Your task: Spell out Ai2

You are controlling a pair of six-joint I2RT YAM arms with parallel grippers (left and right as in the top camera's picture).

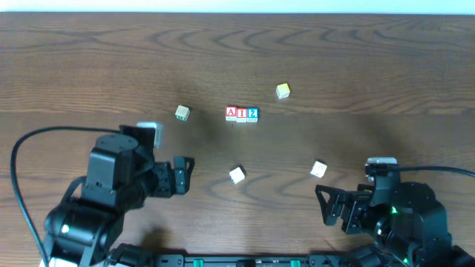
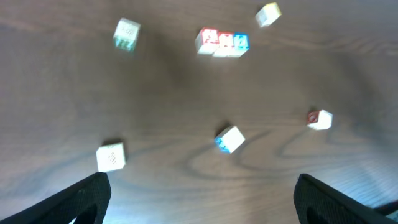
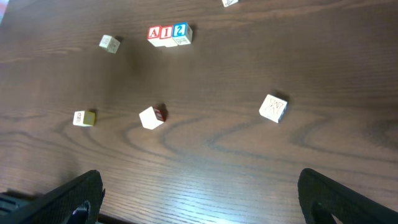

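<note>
The black fingers of the left gripper [image 1: 183, 175] and the right gripper [image 1: 326, 206] were spread wide, grasping nothing, at the near side of the dark wood-grain table [image 1: 386, 67]. Just beyond them lay a loose white cube [image 1: 237, 175] and a second white cube [image 1: 318, 169], apart from each other. Farther out, mid-table, the row of three small lettered cubes [image 1: 242, 113] sat touching side by side, reading red A, red I, blue 2.

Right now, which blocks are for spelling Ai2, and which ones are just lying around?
For the job (side by side in a row):
A block
I block
2 block

Just lying about:
green-marked block
yellowish block
middle white block
right white block
block beside the left arm
</note>
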